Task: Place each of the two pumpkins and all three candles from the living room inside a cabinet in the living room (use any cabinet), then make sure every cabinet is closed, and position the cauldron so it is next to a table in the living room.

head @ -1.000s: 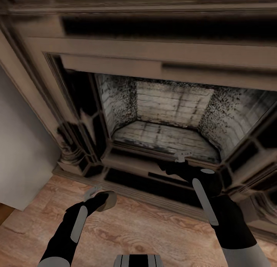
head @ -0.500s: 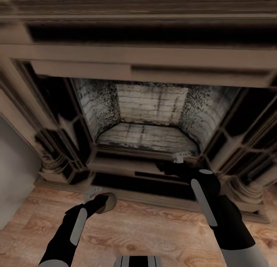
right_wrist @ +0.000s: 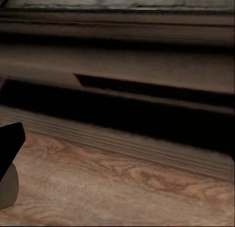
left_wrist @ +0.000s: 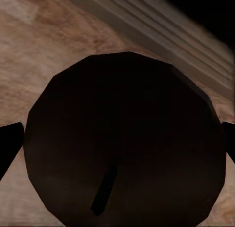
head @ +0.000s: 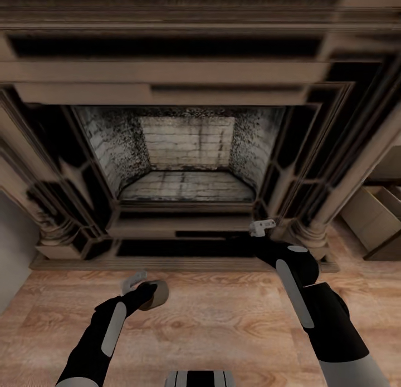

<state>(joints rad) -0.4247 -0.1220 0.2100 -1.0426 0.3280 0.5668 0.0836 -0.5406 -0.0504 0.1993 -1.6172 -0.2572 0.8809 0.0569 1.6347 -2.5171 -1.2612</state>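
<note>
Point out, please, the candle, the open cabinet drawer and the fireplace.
candle (head: 156, 294), head view, on its side wall.
open cabinet drawer (head: 374, 213), head view, on its pale interior.
fireplace (head: 186, 186), head view, on its brick floor.

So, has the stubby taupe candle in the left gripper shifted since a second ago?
Cannot tell: the candle sits equally in the left gripper; the fireplace slid because the camera turned.

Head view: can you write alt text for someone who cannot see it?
The left gripper holds a taupe candle above the wood floor, facing an ornate fireplace with a sooty brick firebox. The right gripper reaches toward the hearth; pale open cabinet drawers show at right.
</note>
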